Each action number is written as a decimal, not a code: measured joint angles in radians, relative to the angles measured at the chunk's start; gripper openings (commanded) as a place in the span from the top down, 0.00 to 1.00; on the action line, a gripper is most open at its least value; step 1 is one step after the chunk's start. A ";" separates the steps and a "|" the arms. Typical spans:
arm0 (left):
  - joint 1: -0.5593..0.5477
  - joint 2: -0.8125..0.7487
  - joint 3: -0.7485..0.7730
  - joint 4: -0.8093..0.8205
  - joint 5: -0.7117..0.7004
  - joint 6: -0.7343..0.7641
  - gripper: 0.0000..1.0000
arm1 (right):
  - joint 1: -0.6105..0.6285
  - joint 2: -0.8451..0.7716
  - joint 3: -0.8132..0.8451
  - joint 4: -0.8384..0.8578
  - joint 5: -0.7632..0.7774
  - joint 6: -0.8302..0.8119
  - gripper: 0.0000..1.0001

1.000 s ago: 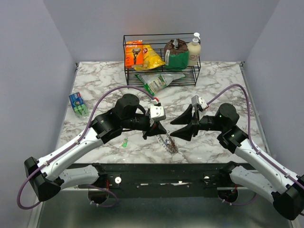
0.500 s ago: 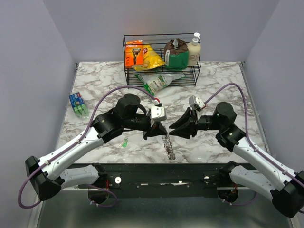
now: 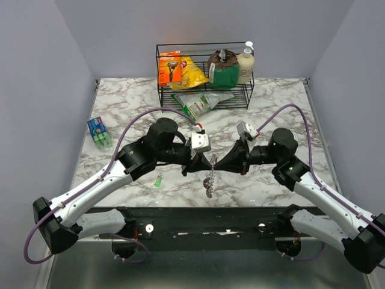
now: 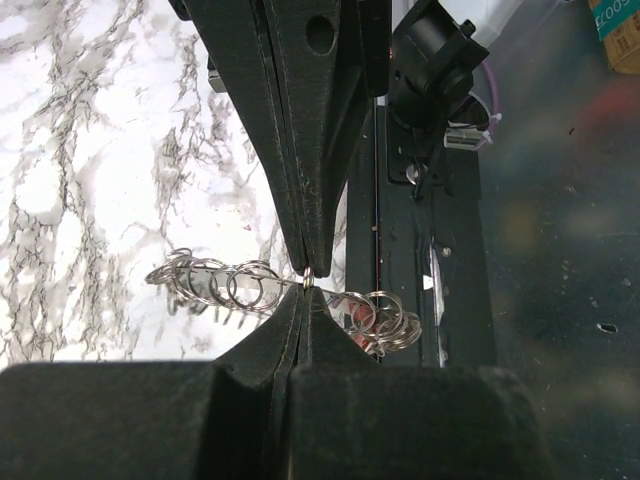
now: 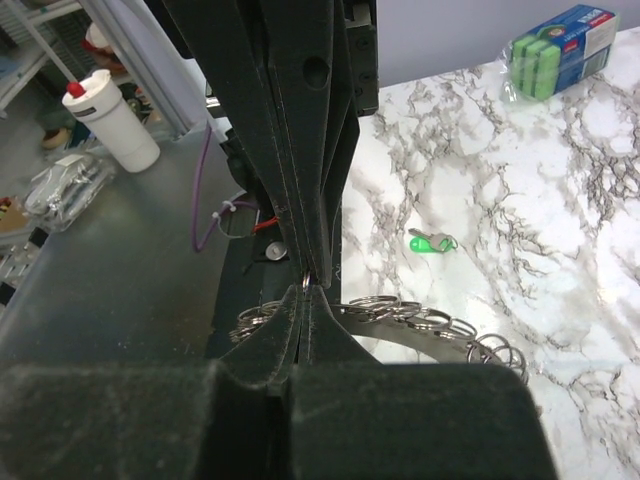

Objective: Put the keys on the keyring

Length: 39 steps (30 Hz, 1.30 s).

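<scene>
Now holds keyring (image 3: pixel 209 180) above desk (image 3: pixel 271 120), clenched in both left hand (image 3: pixel 204 164) and right hand (image 3: pixel 218 165). Leaves green key (image 3: pixel 158 180) unthreaded.

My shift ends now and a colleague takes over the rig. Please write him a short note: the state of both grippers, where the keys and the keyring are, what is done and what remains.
The left gripper is shut on the wire of the keyring.
The right gripper is shut on the same wire, tip to tip with the left.
The keyring is held between them over the near middle of the table, its silver fringe hanging below.
The green key lies loose on the table on the left arm's side.
Done: both arms grip the ring.
Left: pick up the green key and thread it on. No blue key is visible.
</scene>
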 measured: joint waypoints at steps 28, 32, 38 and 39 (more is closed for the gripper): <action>0.039 -0.175 -0.204 0.520 -0.023 -0.243 0.43 | 0.000 -0.156 -0.246 0.508 0.183 0.225 0.99; 0.053 -0.163 -0.204 0.583 0.027 -0.282 0.43 | 0.000 -0.162 -0.281 0.634 0.190 0.268 0.99; 0.057 -0.121 -0.204 0.644 0.096 -0.325 0.48 | 0.000 -0.161 -0.298 0.766 0.190 0.318 0.99; 0.057 -0.116 -0.204 0.647 0.102 -0.328 0.48 | 0.000 -0.162 -0.298 0.780 0.191 0.323 0.99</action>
